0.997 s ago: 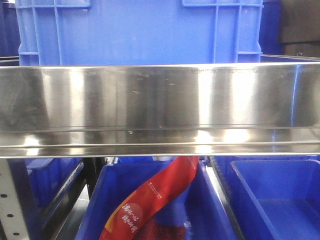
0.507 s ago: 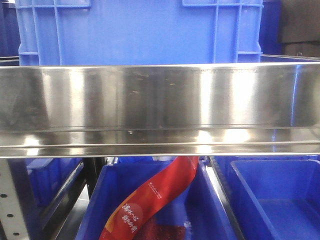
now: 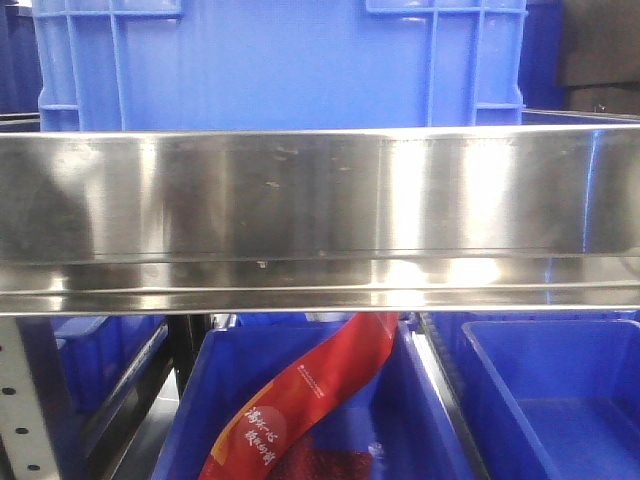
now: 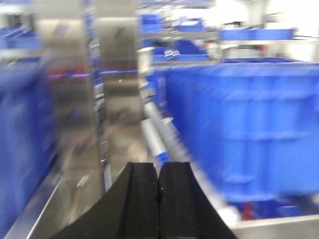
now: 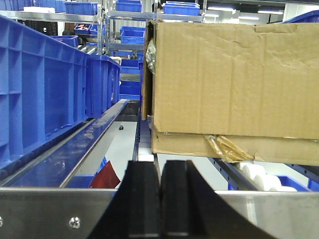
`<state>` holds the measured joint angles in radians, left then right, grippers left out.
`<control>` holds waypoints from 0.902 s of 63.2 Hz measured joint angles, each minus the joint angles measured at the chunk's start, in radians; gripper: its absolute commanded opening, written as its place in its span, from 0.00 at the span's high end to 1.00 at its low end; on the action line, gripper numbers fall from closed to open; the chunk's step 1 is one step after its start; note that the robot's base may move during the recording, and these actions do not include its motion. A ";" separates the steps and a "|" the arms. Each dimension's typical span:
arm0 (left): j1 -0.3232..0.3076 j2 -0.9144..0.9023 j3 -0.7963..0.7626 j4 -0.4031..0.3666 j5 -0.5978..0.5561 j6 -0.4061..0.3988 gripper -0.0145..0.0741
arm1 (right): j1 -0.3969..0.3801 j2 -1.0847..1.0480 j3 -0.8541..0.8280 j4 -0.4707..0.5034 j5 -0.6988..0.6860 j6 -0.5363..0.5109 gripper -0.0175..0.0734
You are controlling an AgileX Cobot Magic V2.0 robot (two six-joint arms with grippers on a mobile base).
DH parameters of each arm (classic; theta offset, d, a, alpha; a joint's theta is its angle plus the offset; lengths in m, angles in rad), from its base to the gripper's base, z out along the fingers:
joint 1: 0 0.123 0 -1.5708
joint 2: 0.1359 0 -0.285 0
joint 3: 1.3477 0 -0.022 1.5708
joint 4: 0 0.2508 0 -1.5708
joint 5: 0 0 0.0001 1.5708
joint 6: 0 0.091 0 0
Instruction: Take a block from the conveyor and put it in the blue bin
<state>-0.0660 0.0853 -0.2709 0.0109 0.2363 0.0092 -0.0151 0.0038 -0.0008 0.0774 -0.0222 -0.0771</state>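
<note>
Among shelving of blue bins [image 3: 280,60], noted left tool [image 4: 158,181] and right tool [image 5: 160,181] both clenched empty, presumably stowed for transit; found no block in any view.

The exterior front-facing camera sits low and close against a horizontal steel rail [image 3: 320,215], facing straight ahead with a big blue crate [image 3: 280,65] just behind the rail and open blue bins [image 3: 300,400] below it. The left wrist camera looks forward over the closed black left gripper [image 4: 159,189] down a shelf lane beside a blue crate [image 4: 239,129], its picture blurred. The right wrist camera looks over the closed right gripper [image 5: 160,199] along a similar lane between blue crates [image 5: 45,84] and a cardboard box [image 5: 234,79]; all views share steel racking and blue crates.
</note>
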 measured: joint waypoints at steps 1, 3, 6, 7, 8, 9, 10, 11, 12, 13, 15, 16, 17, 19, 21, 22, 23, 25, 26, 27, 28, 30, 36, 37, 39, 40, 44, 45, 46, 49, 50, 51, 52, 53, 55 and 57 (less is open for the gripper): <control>0.009 -0.007 0.016 -0.003 -0.007 0.000 0.96 | 0.000 0.000 0.000 0.000 0.000 0.000 0.99; 0.031 -0.027 0.053 -0.011 -0.026 -0.003 0.96 | 0.000 0.000 0.000 0.000 0.000 0.000 0.99; 0.053 -0.055 0.093 -0.023 -0.045 -0.009 0.96 | 0.000 0.000 0.000 0.000 0.000 0.000 0.99; 0.060 -0.062 0.105 -0.026 -0.051 -0.009 0.96 | 0.000 0.000 0.000 0.000 0.000 0.000 0.99; 0.065 -0.065 0.116 -0.027 -0.053 -0.009 0.96 | 0.000 0.000 0.000 0.000 0.000 0.000 0.99; 0.069 -0.071 0.127 -0.030 -0.062 -0.018 0.96 | 0.000 0.000 0.000 0.000 0.000 0.000 0.99; 0.074 -0.074 0.138 -0.032 -0.064 -0.029 0.96 | 0.000 0.000 0.001 0.000 0.000 -0.002 0.99; 0.077 -0.076 0.148 -0.035 -0.069 -0.037 0.96 | 0.000 0.000 0.001 0.000 0.000 -0.002 0.99; 0.079 -0.076 0.162 -0.036 -0.076 -0.049 0.96 | 0.000 0.000 0.001 0.000 0.000 -0.002 0.99; 0.082 -0.078 0.171 -0.036 -0.082 -0.055 0.96 | 0.000 0.000 0.001 0.000 0.000 -0.002 0.99; 0.084 -0.078 0.189 -0.036 -0.092 -0.065 0.96 | 0.000 0.000 0.001 0.000 0.000 -0.002 0.99; 0.084 -0.079 0.202 -0.036 -0.097 -0.069 0.96 | 0.000 0.000 0.001 0.000 0.000 -0.002 0.99; 0.084 -0.079 0.210 -0.036 -0.103 -0.073 0.96 | 0.000 0.000 0.001 0.000 0.000 -0.002 0.99; 0.084 -0.079 0.228 -0.036 -0.119 -0.079 0.96 | 0.000 0.000 0.000 0.000 0.000 -0.002 0.99; 0.084 -0.079 0.244 -0.038 -0.135 -0.082 0.96 | 0.000 0.000 0.000 0.000 0.000 -0.002 0.99; 0.081 -0.079 0.250 -0.038 -0.142 -0.083 0.96 | 0.000 0.000 0.000 0.000 0.000 -0.002 0.99; 0.077 -0.079 0.259 -0.038 -0.151 -0.083 0.96 | 0.000 0.000 0.000 0.000 0.000 -0.002 0.99; 0.073 -0.079 0.265 -0.038 -0.173 -0.085 0.96 | 0.000 0.000 0.000 0.000 0.000 -0.002 0.99; 0.068 -0.079 0.267 -0.038 -0.179 -0.087 0.96 | 0.000 0.000 0.000 0.000 0.000 -0.002 0.99; 0.064 -0.080 0.267 -0.039 -0.185 -0.087 0.96 | 0.000 0.000 0.000 0.000 0.000 -0.002 0.99; 0.062 -0.080 0.269 -0.039 -0.190 -0.087 0.96 | 0.000 0.000 0.000 0.000 0.000 -0.002 0.99; 0.053 -0.080 0.269 -0.039 -0.197 -0.087 0.96 | 0.000 0.000 0.000 0.000 0.000 -0.002 0.99; 0.029 -0.080 0.269 -0.039 -0.204 -0.087 0.96 | 0.000 0.000 0.000 0.000 0.000 -0.002 0.99; 0.024 -0.080 0.269 -0.039 -0.204 -0.087 0.96 | 0.000 0.000 0.000 0.000 0.000 -0.002 0.99; 0.019 -0.080 0.269 -0.039 -0.197 -0.089 0.96 | 0.000 0.000 0.000 0.000 0.000 -0.002 0.99; 0.016 -0.080 0.269 -0.036 -0.194 -0.089 0.96 | 0.000 0.000 0.000 0.000 0.000 -0.002 0.99; 0.002 -0.080 0.271 -0.020 -0.181 -0.089 0.96 | 0.000 0.000 0.000 0.000 0.000 -0.002 0.99; -0.003 -0.080 0.272 -0.017 -0.178 -0.089 0.96 | 0.000 0.000 0.000 0.000 0.000 -0.002 0.99; -0.004 -0.080 0.271 -0.011 -0.175 -0.089 0.96 | 0.000 0.000 0.000 0.000 0.000 -0.002 0.99; -0.007 -0.080 0.271 -0.011 -0.165 -0.089 0.96 | 0.000 0.000 0.000 0.000 0.000 -0.002 0.99; -0.009 -0.080 0.271 -0.011 -0.163 -0.089 0.96 | 0.000 0.000 0.000 0.000 0.000 -0.002 0.99; -0.011 -0.080 0.273 -0.011 -0.163 -0.089 0.96 | 0.000 0.000 0.000 0.000 0.000 -0.002 0.99; -0.011 -0.080 0.273 -0.011 -0.163 -0.089 0.96 | 0.000 0.000 0.000 0.000 0.000 -0.002 0.99; -0.011 -0.080 0.273 -0.011 -0.161 -0.089 0.96 | 0.000 0.000 0.000 0.000 0.000 0.001 0.99; -0.011 -0.080 0.273 -0.011 -0.161 -0.089 0.96 | 0.000 0.000 0.000 0.000 0.000 0.001 0.99; -0.011 -0.080 0.273 -0.011 -0.161 -0.089 0.96 | 0.000 0.000 0.000 0.000 0.000 0.001 0.99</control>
<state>-0.0768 0.0050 0.0023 0.0000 0.0753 -0.0798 -0.0151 0.0038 -0.0004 0.0774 -0.0222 -0.0765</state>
